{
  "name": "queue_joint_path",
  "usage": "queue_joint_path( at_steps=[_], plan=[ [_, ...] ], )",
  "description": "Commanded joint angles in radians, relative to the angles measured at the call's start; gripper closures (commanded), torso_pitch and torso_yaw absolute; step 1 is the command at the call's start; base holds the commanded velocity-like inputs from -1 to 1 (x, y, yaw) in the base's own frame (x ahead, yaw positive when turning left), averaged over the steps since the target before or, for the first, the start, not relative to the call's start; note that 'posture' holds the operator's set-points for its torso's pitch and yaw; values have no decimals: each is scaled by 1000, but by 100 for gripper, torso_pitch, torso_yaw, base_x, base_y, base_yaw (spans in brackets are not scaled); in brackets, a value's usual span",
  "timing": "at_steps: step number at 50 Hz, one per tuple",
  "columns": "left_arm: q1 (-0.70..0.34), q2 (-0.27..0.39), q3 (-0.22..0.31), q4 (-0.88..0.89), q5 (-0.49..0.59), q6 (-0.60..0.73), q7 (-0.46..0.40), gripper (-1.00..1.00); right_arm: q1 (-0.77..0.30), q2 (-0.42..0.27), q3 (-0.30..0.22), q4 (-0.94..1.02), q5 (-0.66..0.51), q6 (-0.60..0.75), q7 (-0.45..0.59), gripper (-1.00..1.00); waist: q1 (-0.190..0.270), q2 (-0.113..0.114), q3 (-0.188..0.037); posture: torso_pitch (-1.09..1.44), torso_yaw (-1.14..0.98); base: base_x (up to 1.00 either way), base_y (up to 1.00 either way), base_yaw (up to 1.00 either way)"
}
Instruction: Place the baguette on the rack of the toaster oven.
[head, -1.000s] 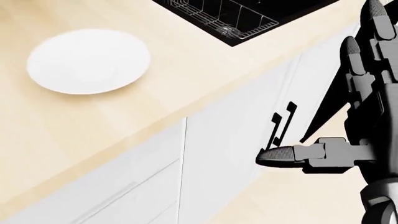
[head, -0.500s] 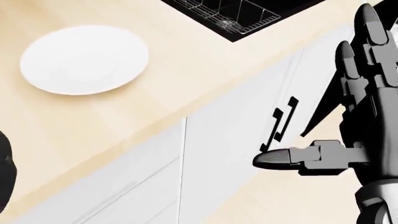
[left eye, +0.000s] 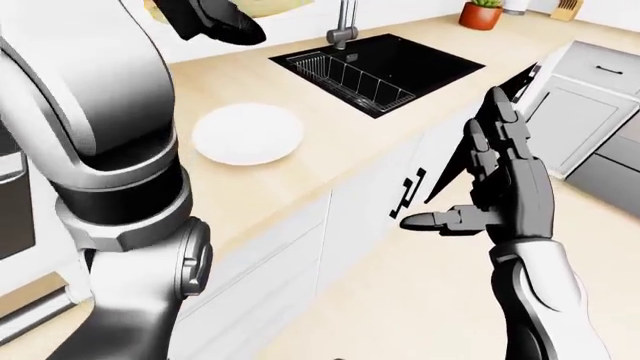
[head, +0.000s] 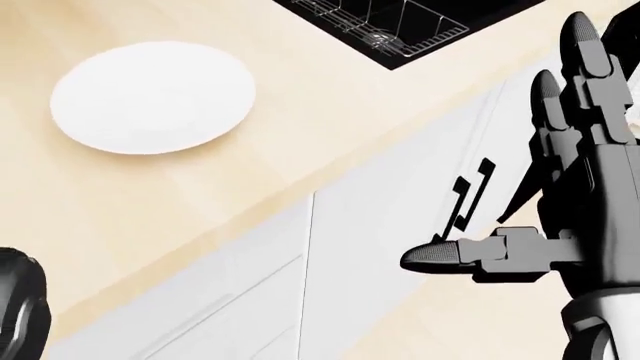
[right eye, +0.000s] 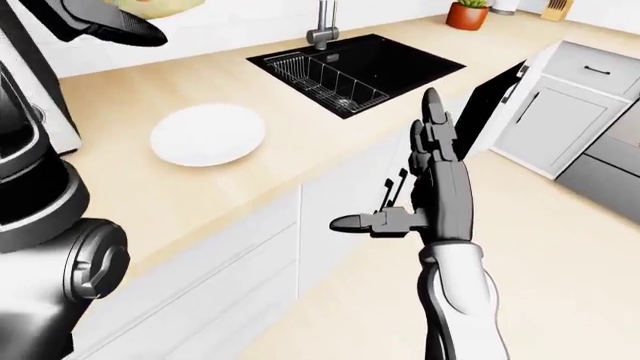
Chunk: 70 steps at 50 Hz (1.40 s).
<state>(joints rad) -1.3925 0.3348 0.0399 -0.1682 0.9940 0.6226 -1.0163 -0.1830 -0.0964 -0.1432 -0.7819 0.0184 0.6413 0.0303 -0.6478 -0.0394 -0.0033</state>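
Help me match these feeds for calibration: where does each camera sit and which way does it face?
Head view: on the head, tilted down at the counter; right hand shows.
Left-eye view: on the head, looking across at the sink; left arm fills the left.
Right-eye view: nearly the same, shifted.
All share the plate.

Tabletop (head: 200, 195): pale wood grain. Plate (head: 152, 96): plain white. Sink (left eye: 400, 64): black, with a wire basket. Cabinet fronts (head: 380, 225): white, black handles. Right hand (head: 560, 187): black. Plant pot (left eye: 480, 15): orange-red.

Pale wooden counter (left eye: 330, 142), white plate (left eye: 247, 133) lying on it, potted plant (left eye: 481, 13) at top right
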Motion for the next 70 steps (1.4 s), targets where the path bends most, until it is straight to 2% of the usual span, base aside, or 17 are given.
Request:
queue_joint_path(
  at_steps=[1,10,21,51,70],
  plan=[
    [-34,8,10,-42,24,5,-8,100,-17,-6,-3,-26,-6,-31,-4,-100,2,5,-24,0,-50,0,0,0],
    [-17,24,23,-167,93,56,-121,100,-16,-1,4,-14,-12,-39,-3,-100,27,3,-19,0,-46,0,0,0],
    [-42,42,32,-186,113,79,-145,100,-13,0,2,-5,-11,-47,-2,-100,67,1,-16,0,-40,0,0,0],
    [0,68,45,-211,109,88,-128,100,-23,0,-4,-13,-10,-51,-6,-100,180,3,-9,0,-25,0,0,0],
    [81,125,78,-255,63,105,-89,100,-61,-12,9,14,-20,-40,-17,-100,262,8,-1,0,-16,0,0,0]
  ],
)
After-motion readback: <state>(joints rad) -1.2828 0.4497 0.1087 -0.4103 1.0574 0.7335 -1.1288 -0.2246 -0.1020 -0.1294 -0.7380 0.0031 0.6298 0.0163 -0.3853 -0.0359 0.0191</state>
